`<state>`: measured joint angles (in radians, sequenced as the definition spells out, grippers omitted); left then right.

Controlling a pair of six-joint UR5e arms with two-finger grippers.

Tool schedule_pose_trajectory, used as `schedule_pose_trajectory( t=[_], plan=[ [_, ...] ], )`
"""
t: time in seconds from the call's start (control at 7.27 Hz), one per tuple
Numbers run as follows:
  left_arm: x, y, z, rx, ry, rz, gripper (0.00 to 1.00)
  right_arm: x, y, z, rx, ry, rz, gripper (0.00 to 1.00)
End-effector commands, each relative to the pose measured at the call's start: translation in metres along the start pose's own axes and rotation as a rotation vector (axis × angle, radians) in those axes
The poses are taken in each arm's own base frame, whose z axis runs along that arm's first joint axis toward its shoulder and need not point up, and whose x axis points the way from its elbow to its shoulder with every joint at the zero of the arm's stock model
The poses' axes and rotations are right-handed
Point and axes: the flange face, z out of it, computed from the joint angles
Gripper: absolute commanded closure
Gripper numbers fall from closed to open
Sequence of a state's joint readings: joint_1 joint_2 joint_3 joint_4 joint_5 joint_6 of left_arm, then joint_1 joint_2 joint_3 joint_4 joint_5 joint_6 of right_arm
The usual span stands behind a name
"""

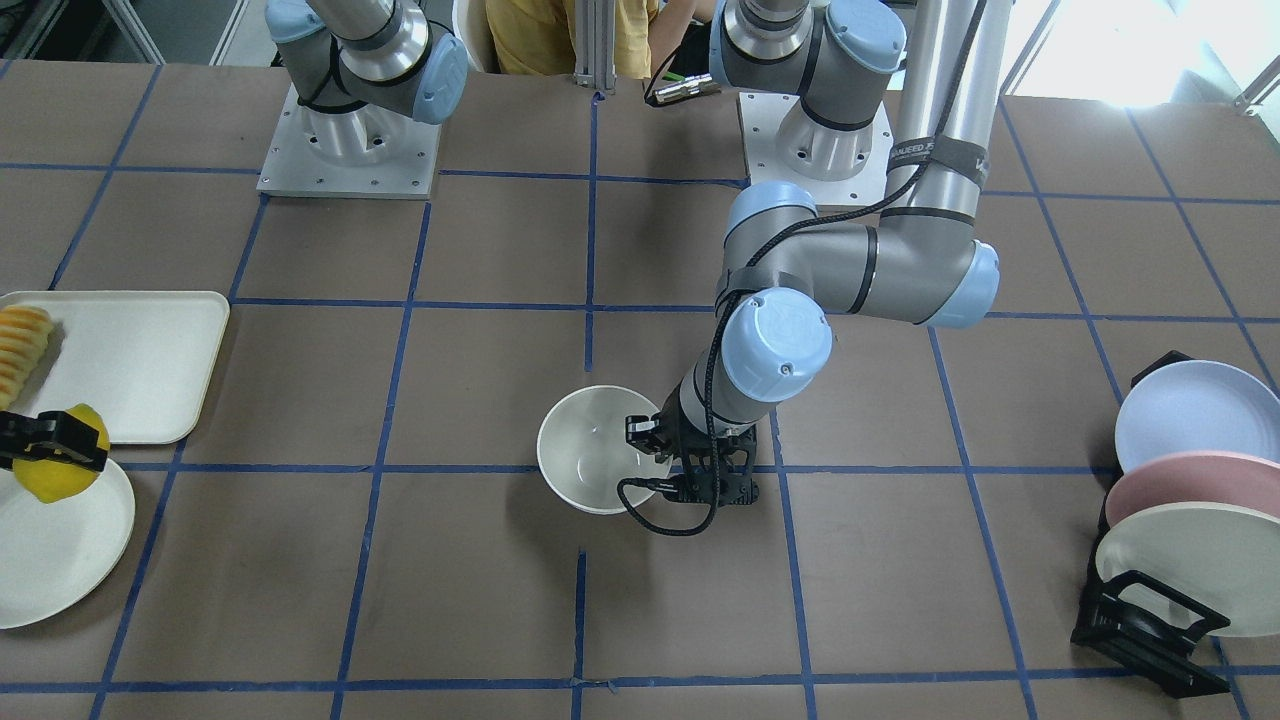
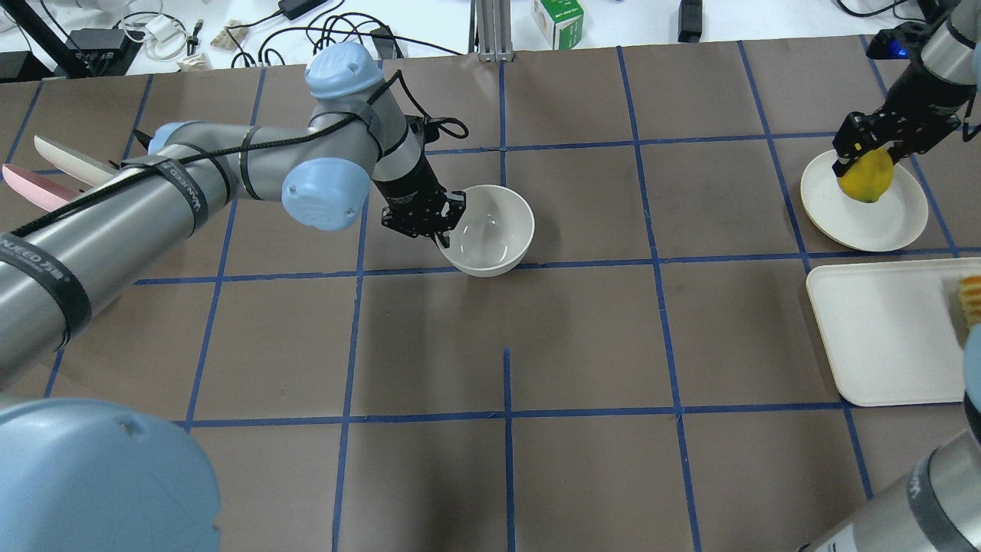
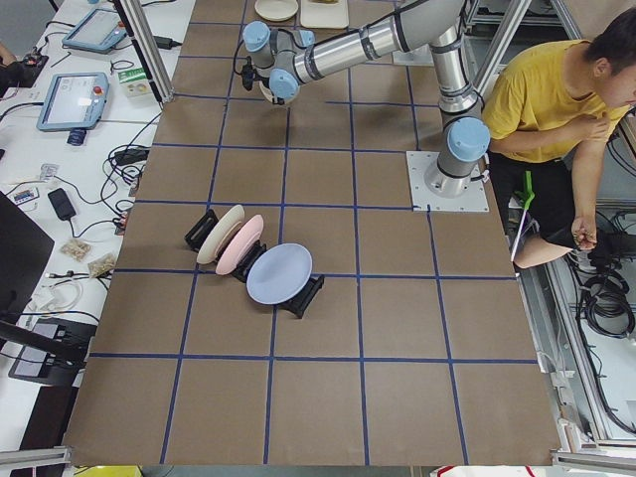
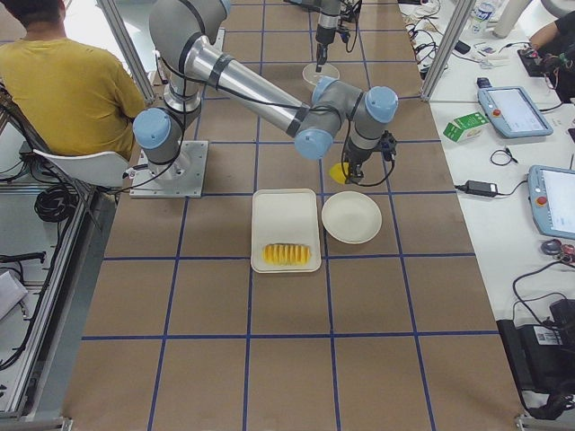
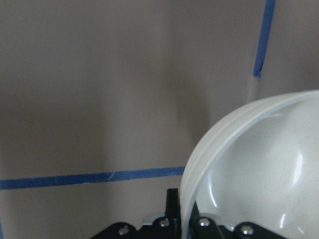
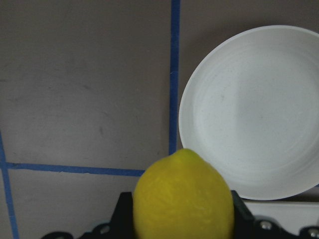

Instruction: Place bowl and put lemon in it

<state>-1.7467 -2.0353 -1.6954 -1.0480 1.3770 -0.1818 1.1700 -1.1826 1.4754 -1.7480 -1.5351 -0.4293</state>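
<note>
While left hand (image 2: 448, 230) pinches bowl (image 2: 498, 230), right hand (image 2: 866, 159) lemon (image 2: 864, 182), blue tape (image 2: 506, 418) grids table (image 2: 582, 337).

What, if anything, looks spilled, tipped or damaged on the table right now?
Nothing stands out. The bowl is upright, rim pinched by the left gripper; the right gripper holds the lemon intact near the round plate; the bread roll lies on the tray.

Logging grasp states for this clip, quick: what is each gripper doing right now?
Left gripper: closed on the rim of the bowl.
Right gripper: closed on the lemon.
</note>
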Motion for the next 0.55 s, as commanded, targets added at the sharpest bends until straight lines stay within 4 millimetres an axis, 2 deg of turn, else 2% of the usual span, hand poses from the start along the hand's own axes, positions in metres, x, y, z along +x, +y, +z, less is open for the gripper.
schedule_pose_trajectory(
  t=[0.0,0.14,0.41],
  plan=[
    [0.010,0.013,0.017,0.006,-0.015,-0.010,1.00,-0.079,0.009,-0.024,-0.013,0.002,0.045,1.00],
    [0.017,0.012,0.015,0.015,-0.017,-0.010,1.00,-0.119,0.011,-0.031,-0.001,0.014,0.051,1.00],
    [0.015,0.005,0.012,0.044,-0.019,0.000,0.01,-0.203,0.023,-0.040,0.019,0.031,0.082,1.00]
  ],
)
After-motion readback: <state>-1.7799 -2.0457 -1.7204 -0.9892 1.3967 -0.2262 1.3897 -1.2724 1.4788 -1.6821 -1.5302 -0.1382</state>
